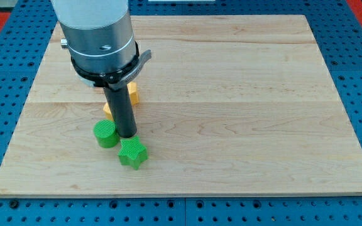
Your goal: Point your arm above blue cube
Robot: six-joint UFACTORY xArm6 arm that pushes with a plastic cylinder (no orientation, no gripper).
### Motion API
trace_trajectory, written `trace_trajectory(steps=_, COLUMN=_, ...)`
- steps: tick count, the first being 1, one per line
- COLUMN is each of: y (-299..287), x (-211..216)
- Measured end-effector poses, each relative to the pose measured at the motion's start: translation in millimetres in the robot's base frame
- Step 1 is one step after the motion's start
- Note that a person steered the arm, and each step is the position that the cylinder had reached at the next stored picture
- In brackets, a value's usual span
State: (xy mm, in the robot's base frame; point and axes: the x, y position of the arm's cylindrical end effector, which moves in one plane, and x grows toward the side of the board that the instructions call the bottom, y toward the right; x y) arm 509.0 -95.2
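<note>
Oddly, I can't make out the blue cube for certain on the tabletop [244, 94]; where it is I cannot tell. My tip [127, 135] rests just right of a green cylinder [105, 133], just above a green star [132, 153]. Two yellow blocks [132, 93] sit half-hidden behind my rod, which has no jaws.

On the wooden board [244, 94] you have my tip [127, 135] just right of the green cylinder [105, 134], the green star block [133, 153] just below it toward the view's bottom, and two yellow blocks [132, 93] behind the rod, partly hidden.
</note>
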Motion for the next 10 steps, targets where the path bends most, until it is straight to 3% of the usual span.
trace_trajectory(steps=2, y=7, x=-1)
trace_trajectory(steps=3, y=64, x=-6)
trace_trajectory(steps=4, y=104, x=-51)
trace_trajectory(steps=6, y=114, x=-186)
trace_trajectory(steps=7, y=110, x=-255)
trace_trajectory(steps=8, y=62, x=-310)
trace_trajectory(steps=10, y=-31, x=-317)
